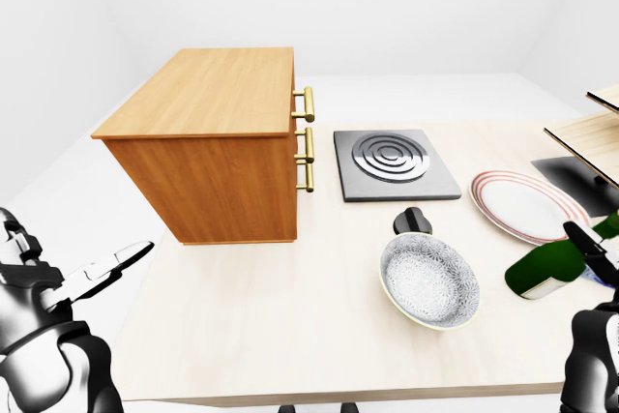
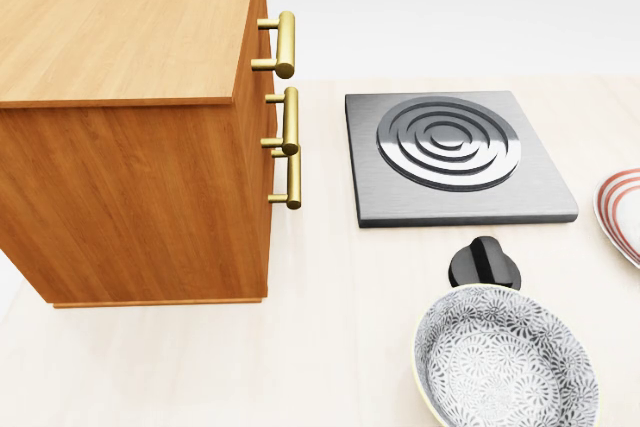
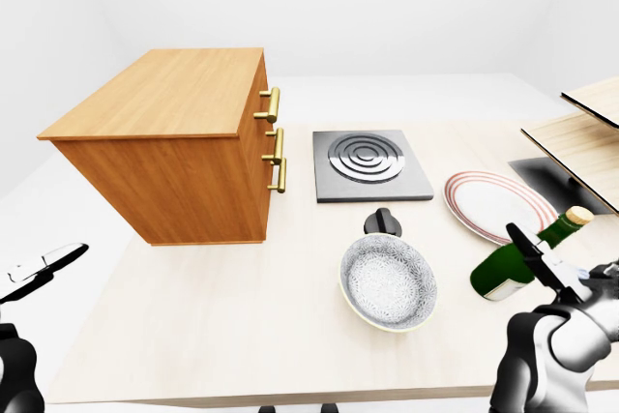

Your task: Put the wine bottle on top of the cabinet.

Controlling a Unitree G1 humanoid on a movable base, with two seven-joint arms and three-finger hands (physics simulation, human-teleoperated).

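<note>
A pale wooden table (image 3: pixel 242 316) seen from the robot's head. On its left side stands a wooden cabinet (image 3: pixel 164 147) with three brass drawer handles (image 3: pixel 276 138) facing right; its flat top is bare. Just right of it lies a square steel hob plate (image 3: pixel 366 163) with concentric rings, and below that in the view a small black knob (image 3: pixel 385 222) and a grey patterned bowl (image 3: pixel 389 280). A red-rimmed white plate (image 3: pixel 495 206) sits further right, with wooden shelving (image 3: pixel 580 142) at the right edge.

The green wine bottle (image 3: pixel 513 266) stands upright on the table at the far right, below the plate, neck pointing up, well apart from the cabinet. The robot's right hand (image 3: pixel 556 282) is beside it with fingers spread apart, overlapping the bottle in the picture; I cannot tell whether they touch it, and they do not look closed round it. The left hand (image 1: pixel 92 273) hovers low at the left, off the table edge, fingers apart and holding nothing.

By my judgement the task is barely begun: the bottle is not yet gripped, and grasping, lifting, carrying across the table and setting on the cabinet top all remain
</note>
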